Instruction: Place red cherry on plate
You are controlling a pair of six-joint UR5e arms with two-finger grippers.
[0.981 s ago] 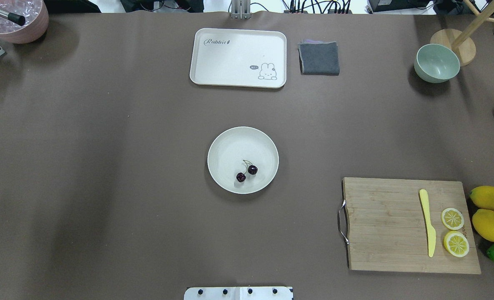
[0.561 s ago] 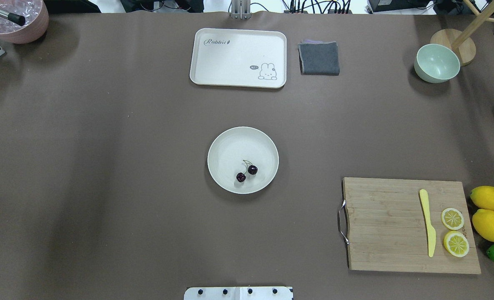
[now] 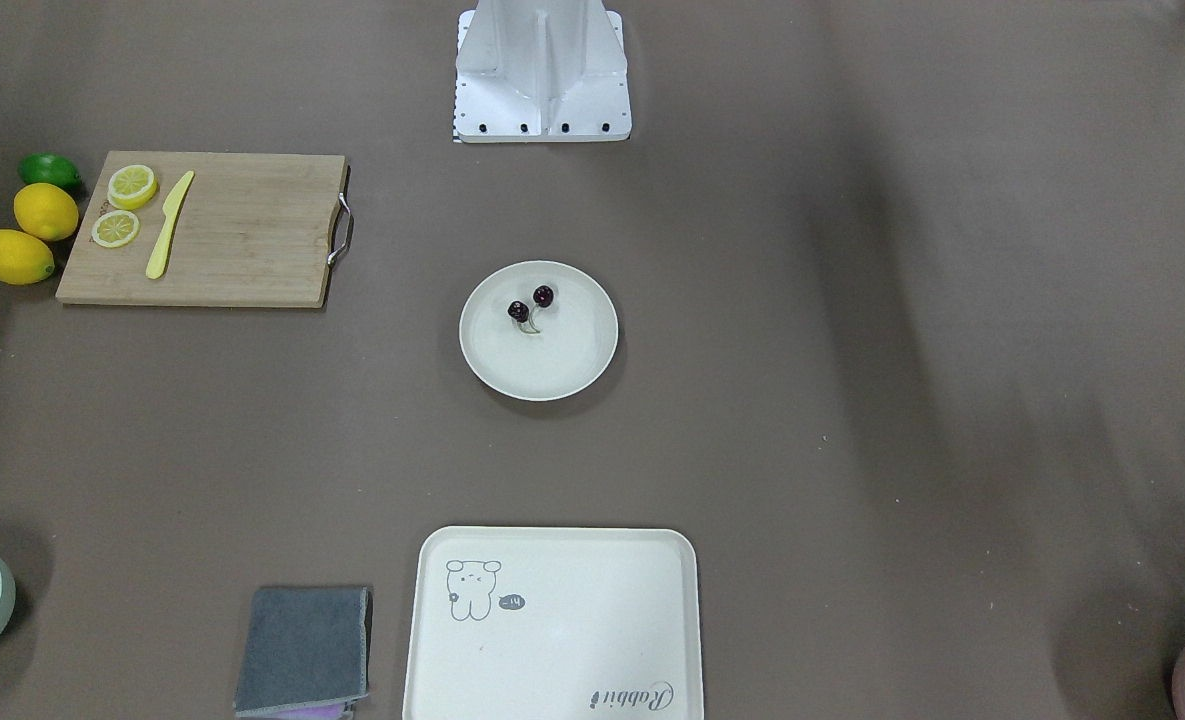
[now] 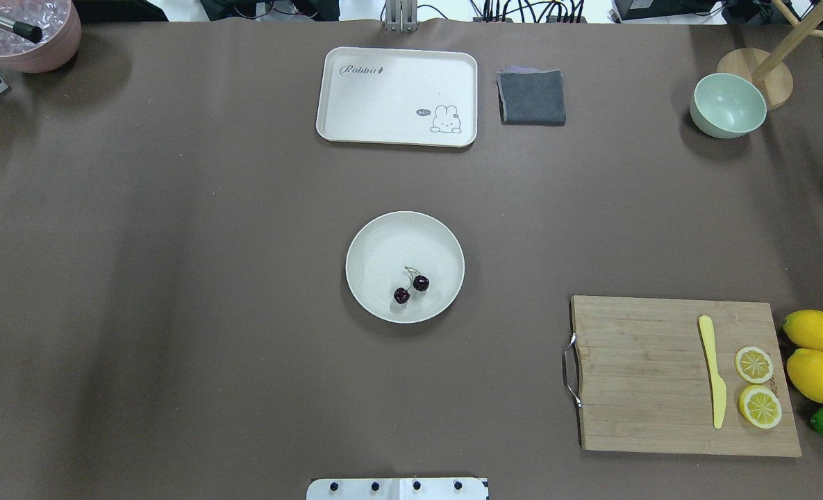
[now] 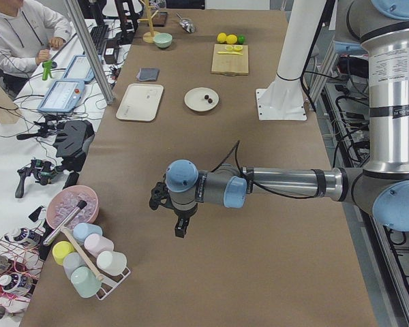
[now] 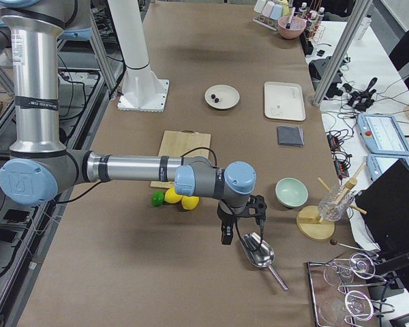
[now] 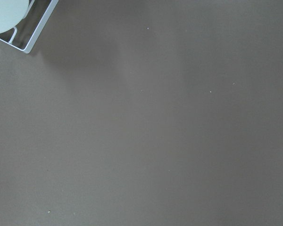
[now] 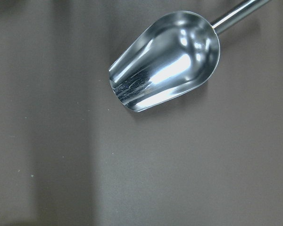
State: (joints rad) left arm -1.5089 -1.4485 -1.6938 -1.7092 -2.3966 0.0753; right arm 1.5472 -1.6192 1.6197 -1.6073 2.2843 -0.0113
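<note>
— Has anything shifted in the last second?
— Nothing on the table [image 4: 175,292]. The red cherry [image 4: 421,282] lies in the plate [image 4: 376,239] exactly as it did a second ago, on the half nearer the robot, its two fruits joined by their stems.
— And the arms?
— Both are well apart from it. The left gripper [image 5: 180,230] hangs over bare table at the left end, and the right gripper [image 6: 225,236] hovers just beside a steel scoop [image 6: 259,253] at the other end. The right gripper's fingers are spread; whether the left gripper's are spread or closed cannot be told from the side views.
— So the task?
— It looks finished. Nothing holds the cherry, and no further move seems needed.
</note>
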